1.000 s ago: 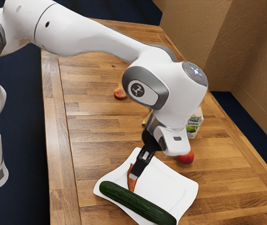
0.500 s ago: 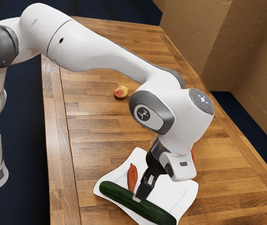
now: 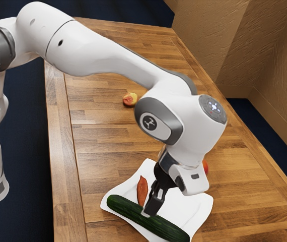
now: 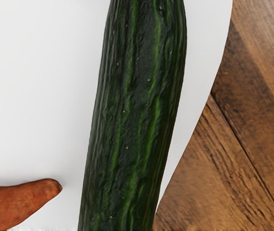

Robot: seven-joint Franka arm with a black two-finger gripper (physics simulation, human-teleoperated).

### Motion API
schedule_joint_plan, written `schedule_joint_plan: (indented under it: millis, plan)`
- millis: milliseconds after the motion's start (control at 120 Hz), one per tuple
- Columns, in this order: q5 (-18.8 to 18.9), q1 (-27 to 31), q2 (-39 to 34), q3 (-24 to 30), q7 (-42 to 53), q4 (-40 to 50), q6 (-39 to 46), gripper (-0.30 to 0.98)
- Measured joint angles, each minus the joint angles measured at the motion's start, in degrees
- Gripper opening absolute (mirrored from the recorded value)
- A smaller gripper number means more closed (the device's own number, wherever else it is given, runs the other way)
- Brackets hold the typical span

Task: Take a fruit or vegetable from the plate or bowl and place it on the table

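My gripper (image 3: 147, 213) is at the upper long side of the cucumber (image 3: 166, 228), near its middle, in the exterior view; whether it touches the cucumber is unclear. The dark green cucumber lies along one side of the white plate (image 3: 194, 205). An orange-brown sweet potato (image 3: 142, 187) rests on the plate beside it, just to the exterior view's left of my gripper. The wrist view has the ridged cucumber (image 4: 134, 115) close under the hand, with the tapered end of the sweet potato (image 4: 19, 199) apart from it on the plate (image 4: 36, 91).
On the wooden table (image 3: 103, 146) a red and yellow peach (image 3: 130, 99) lies far beyond the plate. Part of a red round fruit (image 3: 205, 167) shows behind my hand. The plate has a raised, curving rim.
My hand has moved from over the sweet potato to the cucumber, then shifted slightly to the exterior view's left. The sweet potato and peach are now more fully uncovered.
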State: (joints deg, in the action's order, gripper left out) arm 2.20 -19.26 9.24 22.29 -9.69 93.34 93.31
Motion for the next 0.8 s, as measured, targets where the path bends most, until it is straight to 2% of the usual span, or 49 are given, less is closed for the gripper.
schedule_joint_plan:
  millis: [800]
  plan:
    - [-0.31,-0.14,0.02,-1.02,-1.59,7.16,5.29,0.69]
